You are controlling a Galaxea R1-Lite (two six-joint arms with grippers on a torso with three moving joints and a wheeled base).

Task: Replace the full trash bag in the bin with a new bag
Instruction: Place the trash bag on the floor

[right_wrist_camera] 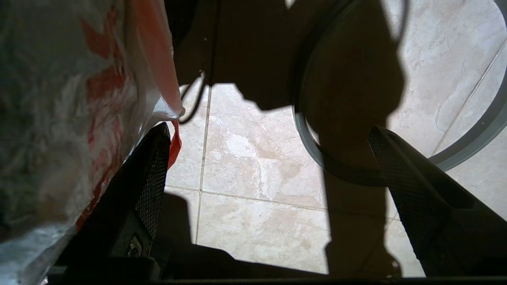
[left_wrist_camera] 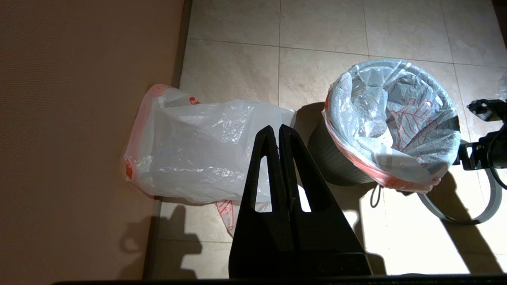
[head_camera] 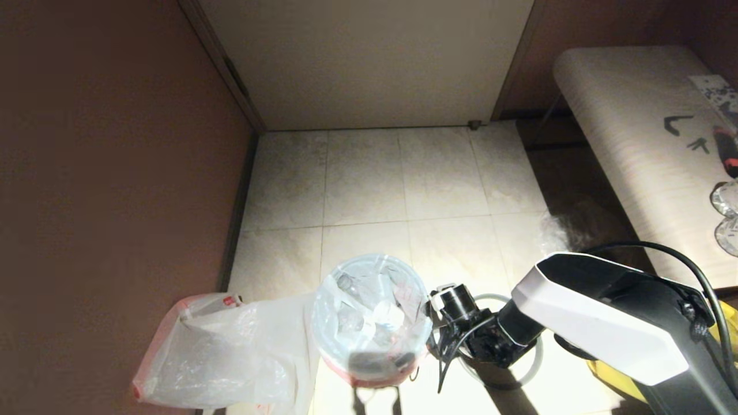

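The bin point(left_wrist_camera: 332, 162) stands on the tile floor with the full trash bag point(head_camera: 369, 311) in it, the bag's pinkish-red edge folded over the top. Bottles and red-printed wrappers show inside the full trash bag point(left_wrist_camera: 390, 118). The bin's grey hoop point(head_camera: 533, 357) lies loose on the floor to its right. The new bag point(head_camera: 225, 351) lies flat left of the bin, by the wall. My right gripper point(head_camera: 441, 349) is open, low beside the bin's right side; one finger point(right_wrist_camera: 152, 174) rests against the full bag point(right_wrist_camera: 59, 99), above the hoop point(right_wrist_camera: 317, 154). My left gripper point(left_wrist_camera: 279, 128) hangs shut and empty above the new bag point(left_wrist_camera: 198, 150).
A brown wall point(head_camera: 115, 173) runs along the left and a pale door point(head_camera: 369, 57) closes the far end. A low table point(head_camera: 634, 144) with small items stands at right. A clear crinkly bag point(head_camera: 562, 230) and a yellow bag point(head_camera: 727, 317) lie near it.
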